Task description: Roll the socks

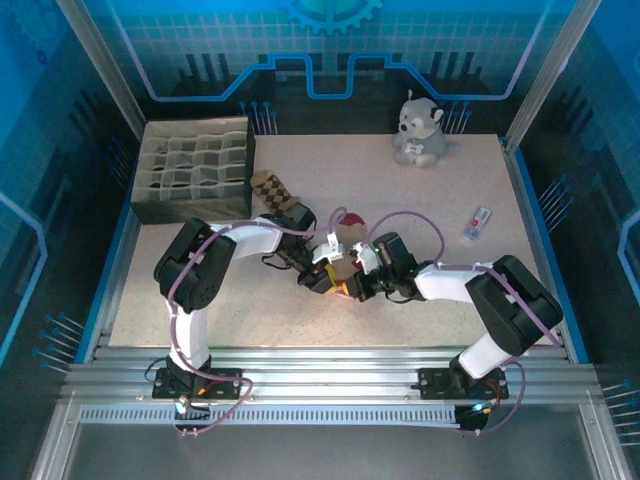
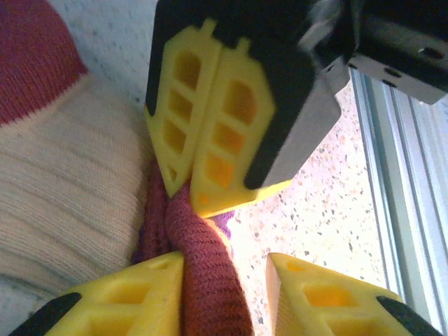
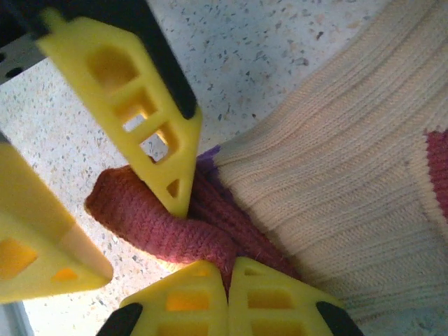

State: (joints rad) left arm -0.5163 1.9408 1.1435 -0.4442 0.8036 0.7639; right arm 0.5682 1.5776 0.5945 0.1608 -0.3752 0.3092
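Two jaws of the right gripper (image 3: 227, 264) are pressed on the red end of the striped sock (image 3: 336, 182), mid table (image 1: 480, 300); the jaws of the left gripper (image 2: 224, 269) are spread around it. The argyle sock (image 1: 272, 188) is seen at eleven o'clock from them. Rolling seems barely begun; next, that end should be turned over.
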